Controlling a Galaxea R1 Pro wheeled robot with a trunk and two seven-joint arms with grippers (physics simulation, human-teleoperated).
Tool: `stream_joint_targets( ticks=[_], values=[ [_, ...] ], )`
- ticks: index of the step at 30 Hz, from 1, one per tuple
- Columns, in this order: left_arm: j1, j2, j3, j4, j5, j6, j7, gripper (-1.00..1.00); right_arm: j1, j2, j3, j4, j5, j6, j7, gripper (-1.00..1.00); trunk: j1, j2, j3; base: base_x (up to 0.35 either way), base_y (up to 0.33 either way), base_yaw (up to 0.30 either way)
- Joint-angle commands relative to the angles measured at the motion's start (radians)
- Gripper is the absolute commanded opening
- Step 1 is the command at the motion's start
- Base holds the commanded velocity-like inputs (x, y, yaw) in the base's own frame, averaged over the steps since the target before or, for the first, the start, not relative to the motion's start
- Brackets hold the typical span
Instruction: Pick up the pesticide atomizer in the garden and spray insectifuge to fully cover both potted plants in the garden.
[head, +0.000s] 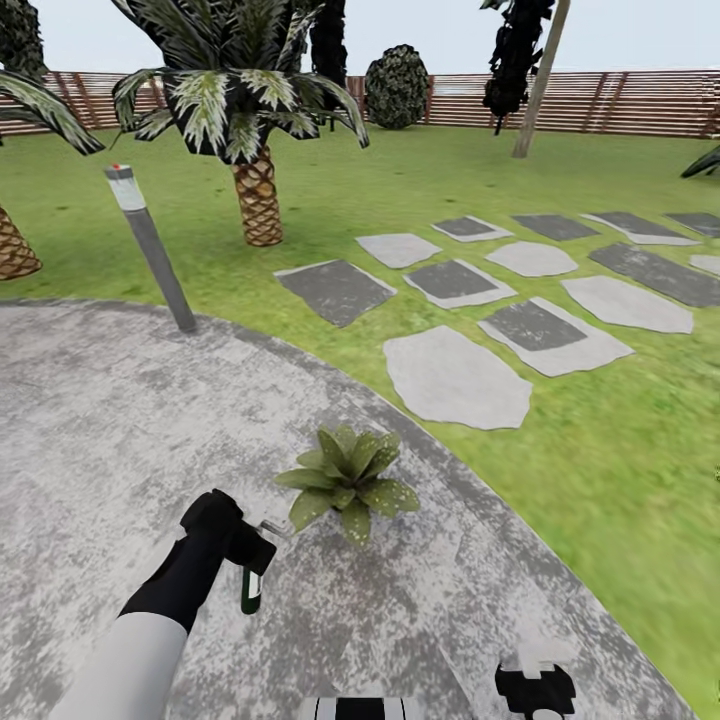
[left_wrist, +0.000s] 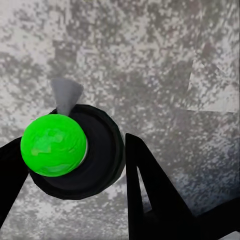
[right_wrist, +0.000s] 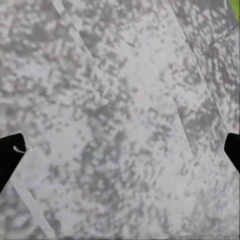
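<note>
My left gripper (head: 248, 560) is shut on the pesticide atomizer (head: 250, 592), a slim dark bottle hanging below the hand over the grey patio (head: 100, 420). Its grey nozzle (head: 272, 526) points toward a potted plant (head: 347, 480), a low rosette of speckled olive leaves just right of the hand. In the left wrist view the atomizer (left_wrist: 95, 150) sits between the dark fingers (left_wrist: 145, 180), seen from above with a bright green top (left_wrist: 52, 145). The other potted plant is out of view. My right gripper (head: 536, 690) is low near the picture's bottom edge, open over bare paving, with its fingertips (right_wrist: 10, 155) far apart.
A tall grey bollard lamp (head: 150, 245) stands at the patio's far left rim. Behind it grows a palm (head: 255, 190). Flat stepping stones (head: 455, 380) cross the lawn (head: 620, 450) to the right. A brown slatted fence (head: 620, 100) closes the back.
</note>
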Motion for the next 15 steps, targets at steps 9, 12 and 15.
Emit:
stream_joint_targets(
  ticks=[9,12,15],
  values=[
    [-0.001,-0.004,0.001,-0.001,-0.009,0.006,-0.010,-1.00,-0.001,0.001,-0.008,0.001,0.010,-0.004,-0.003,1.00,0.000,0.000,-0.001,0.096,0.289,-0.129],
    [-0.001,-0.005,0.000,-0.001,-0.009,0.006,-0.010,-1.00,-0.001,0.001,-0.008,0.002,0.010,-0.004,-0.003,1.00,0.000,0.000,-0.001,0.059,0.292,-0.033],
    [0.000,-0.007,0.000,-0.001,-0.010,0.005,-0.010,-1.00,-0.001,0.001,-0.008,0.002,0.010,-0.004,-0.003,1.00,0.000,0.000,-0.001,0.008,0.301,-0.206]
  ],
)
